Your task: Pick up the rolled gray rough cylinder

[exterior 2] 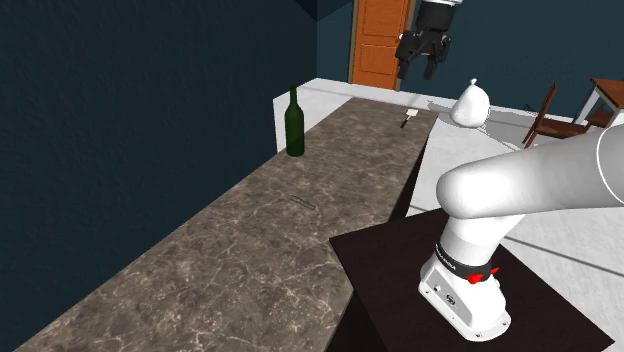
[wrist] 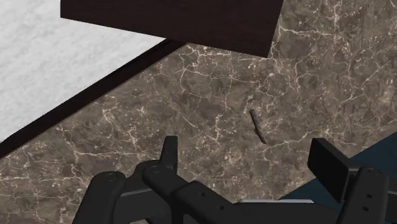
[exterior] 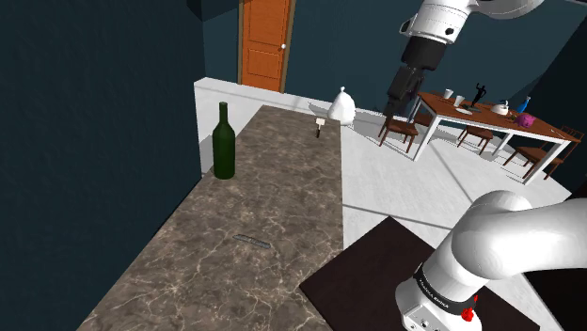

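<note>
The rolled gray cylinder (exterior: pixel 254 241) is a thin, short stick lying flat on the dark marble counter (exterior: pixel 188 282), near the counter's middle. It also lies on the counter in the second exterior view (exterior 2: pixel 301 203). In the wrist view the cylinder (wrist: pixel 257 125) lies far below, just beyond the gap between the fingers. My gripper (exterior: pixel 395 100) hangs high in the air, well above and away from the cylinder. The gripper (exterior 2: pixel 422 64) is open and holds nothing, and the black fingers (wrist: pixel 169 151) stand wide apart.
A dark green bottle (exterior: pixel 223 143) stands upright near the counter's wall side. A small white-headed tool (exterior: pixel 321 124) lies at the counter's far end, with a white sack (exterior: pixel 342 106) behind it. The dark stand (exterior: pixel 376 273) borders the counter. A dining table (exterior: pixel 494 120) with chairs stands beyond.
</note>
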You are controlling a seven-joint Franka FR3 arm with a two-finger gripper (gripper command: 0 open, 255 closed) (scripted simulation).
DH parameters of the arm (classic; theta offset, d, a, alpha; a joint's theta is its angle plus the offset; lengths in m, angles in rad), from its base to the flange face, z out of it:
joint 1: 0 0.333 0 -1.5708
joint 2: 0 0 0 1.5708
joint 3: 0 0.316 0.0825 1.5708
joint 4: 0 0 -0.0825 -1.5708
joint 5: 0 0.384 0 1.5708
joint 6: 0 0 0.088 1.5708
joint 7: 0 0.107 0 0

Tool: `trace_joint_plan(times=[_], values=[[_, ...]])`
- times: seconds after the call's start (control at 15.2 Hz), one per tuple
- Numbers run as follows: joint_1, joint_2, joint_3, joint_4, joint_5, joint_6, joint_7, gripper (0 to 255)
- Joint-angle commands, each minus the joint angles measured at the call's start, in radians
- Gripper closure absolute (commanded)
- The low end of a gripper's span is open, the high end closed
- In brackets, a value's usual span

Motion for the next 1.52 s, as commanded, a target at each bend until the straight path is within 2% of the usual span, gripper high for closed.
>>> trace_joint_plan(times=[0.0, 0.4, 0.73, 1.06, 1.45], values=[[0.0, 0.0, 0.0, 0.0, 0.0, 0.0, 0.0, 0], [0.038, -0.004, 0.061, -0.186, 0.035, 0.226, -0.012, 0], [0.076, 0.041, 0.116, -0.307, 0.07, 0.429, -0.023, 0], [0.118, 0.138, 0.174, -0.393, 0.105, 0.649, -0.034, 0], [0.163, 0.325, 0.245, -0.442, 0.139, 0.929, -0.044, 0]])
